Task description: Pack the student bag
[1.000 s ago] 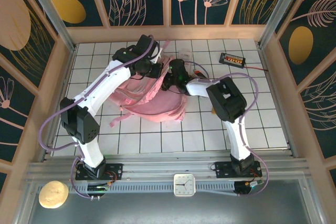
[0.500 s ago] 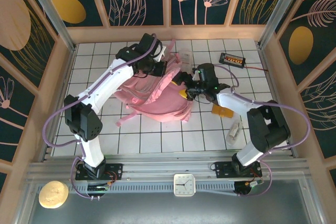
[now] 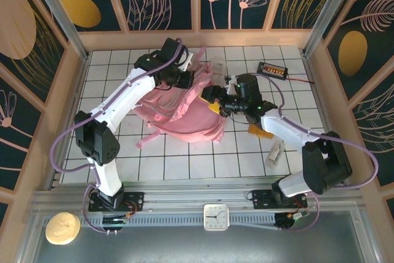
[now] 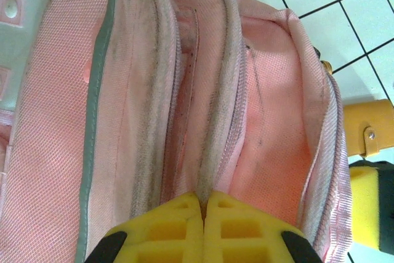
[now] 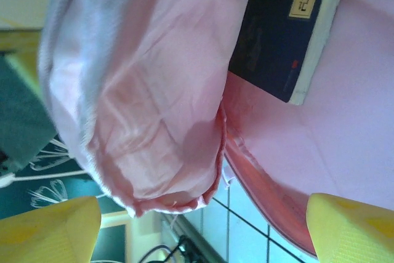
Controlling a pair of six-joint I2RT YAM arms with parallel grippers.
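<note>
Item one: student bag point(image 3: 184, 121), pink, on the table point(image 3: 184, 164) left of centre and nearer the far edge.
Item two: left gripper point(image 4: 203, 204), fingers pinched together on the bag's rim seam, holding it.
Item three: right gripper point(image 5: 200, 229), spread wide at the bag's opening, gripping nothing I can see.
Item four: dark blue book point(image 5: 283, 29), lying inside the bag.

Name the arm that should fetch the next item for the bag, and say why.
Right, most likely. The left gripper is shut on the rim of the student bag, holding it open. The right gripper has open, empty jaws, and the orange object and pale tube lie on its side.
</note>
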